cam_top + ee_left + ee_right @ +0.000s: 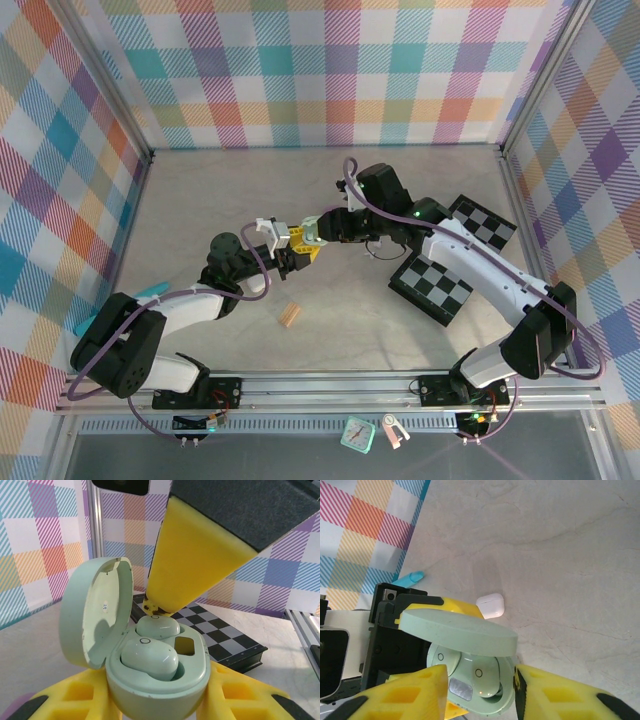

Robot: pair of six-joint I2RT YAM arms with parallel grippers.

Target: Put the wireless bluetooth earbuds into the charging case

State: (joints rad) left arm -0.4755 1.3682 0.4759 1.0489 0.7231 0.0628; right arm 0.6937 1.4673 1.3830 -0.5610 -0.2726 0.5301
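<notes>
Two arms meet over the counter's middle: left end effector clamped on the open charging case, right end effector spread, empty, above both seated earbuds; lid-closing seems next.

The pale green pebble-shaped plastic charging case is matt, lightly scuffed; yellow foam end effector pads are looking matt, porous.

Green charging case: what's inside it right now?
The open charging case holds two pale green buds: the near earbud and the far earbud, with a small rectangular window beside them. The sockets under them are covered, so their seating cannot be confirmed.
</notes>
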